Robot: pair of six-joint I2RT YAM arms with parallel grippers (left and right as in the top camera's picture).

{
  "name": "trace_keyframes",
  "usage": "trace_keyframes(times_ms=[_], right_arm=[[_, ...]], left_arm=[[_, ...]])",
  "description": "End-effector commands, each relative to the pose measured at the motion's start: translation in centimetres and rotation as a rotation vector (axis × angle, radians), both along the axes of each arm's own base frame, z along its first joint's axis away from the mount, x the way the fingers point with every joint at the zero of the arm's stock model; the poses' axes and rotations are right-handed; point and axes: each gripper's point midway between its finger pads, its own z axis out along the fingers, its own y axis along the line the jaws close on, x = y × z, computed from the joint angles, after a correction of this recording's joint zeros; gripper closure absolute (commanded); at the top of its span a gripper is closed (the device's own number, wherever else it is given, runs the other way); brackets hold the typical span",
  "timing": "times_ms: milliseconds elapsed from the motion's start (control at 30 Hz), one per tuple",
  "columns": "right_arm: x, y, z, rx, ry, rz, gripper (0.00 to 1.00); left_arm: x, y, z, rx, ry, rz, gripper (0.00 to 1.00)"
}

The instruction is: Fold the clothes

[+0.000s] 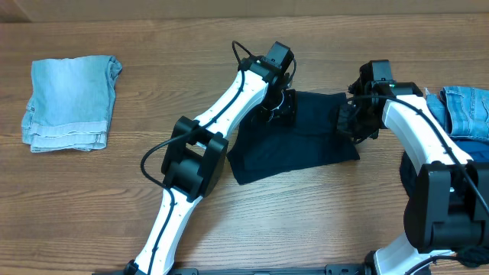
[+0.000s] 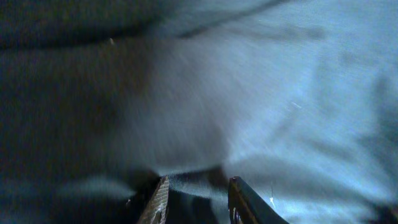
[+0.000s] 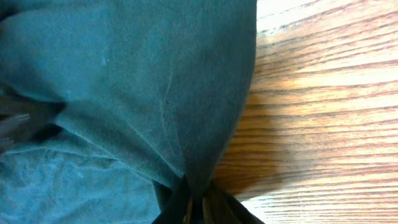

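Dark navy garment spread mid-table, btw both arms. Right claw at its right edge, pinched tight on bunched fold of it, bare wood just beside. Left claw down on its far left corner; fingers show gap w/ cloth across it, view blurred, so gripped or not, can't tell. Folded denim well apart, far left; more denim at right edge.

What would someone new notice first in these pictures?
First, the dark garment lying in the middle of the table, with the left gripper at its far left corner and the right gripper pinching its right edge. Then the folded light-blue denim at the table's left, and a second denim piece at the right edge.
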Motion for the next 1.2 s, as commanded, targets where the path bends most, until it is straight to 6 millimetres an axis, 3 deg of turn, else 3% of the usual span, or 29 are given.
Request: trace_keyframes(times_ms=[0, 167, 267, 433, 567, 600, 667, 800, 900, 1000, 1033, 1167], right_arm=[[0.4, 1.1, 1.6, 0.015, -0.034, 0.043, 0.96], [-0.1, 5.6, 3.3, 0.05, -0.093, 0.212, 0.96], [-0.5, 7.3, 4.9, 0.056, -0.14, 0.261, 0.96], [-0.8, 10.9, 6.4, 0.065, -0.22, 0.385, 0.94], [-0.5, 13.3, 7.0, 0.08, -0.278, 0.443, 0.92], [-0.4, 14.0, 7.2, 0.085, -0.296, 0.458, 0.92], [-0.1, 14.8, 7.5, 0.091, -0.325, 0.473, 0.91], [0.3, 15.6, 8.0, 0.128, -0.356, 0.49, 0.92], [0.9, 17.3, 9.1, 0.204, -0.416, 0.516, 0.92], [1.0, 19.7, 9.5, 0.225, -0.462, 0.567, 0.92], [0.8, 21.0, 9.1, 0.234, -0.47, 0.597, 0.92], [-0.4, 24.5, 5.9, 0.245, -0.418, 0.676, 0.92]], left_arm=[[0.7, -0.2, -2.6, 0.013, 0.01, 0.031, 0.64], [1.0, -0.4, -3.2, 0.011, 0.001, 0.034, 0.6], [1.3, -0.2, -3.1, 0.009, -0.004, 0.04, 0.62], [2.9, 3.2, -2.3, 0.02, 0.028, 0.1, 0.69], [5.1, 5.8, 1.6, 0.013, -0.009, 0.101, 0.69], [6.2, 6.4, 4.3, -0.001, -0.052, 0.093, 0.68], [6.9, 7.3, 6.8, 0.008, -0.098, 0.083, 0.65], [7.3, 9.6, 7.6, 0.086, -0.116, 0.119, 0.67], [9.1, 13.5, 11.2, 0.08, -0.168, 0.199, 0.66], [10.1, 18.3, 17.0, 0.056, -0.268, 0.274, 0.63], [9.7, 19.9, 18.8, 0.057, -0.29, 0.289, 0.62], [8.2, 22.8, 21.3, 0.095, -0.314, 0.302, 0.61]])
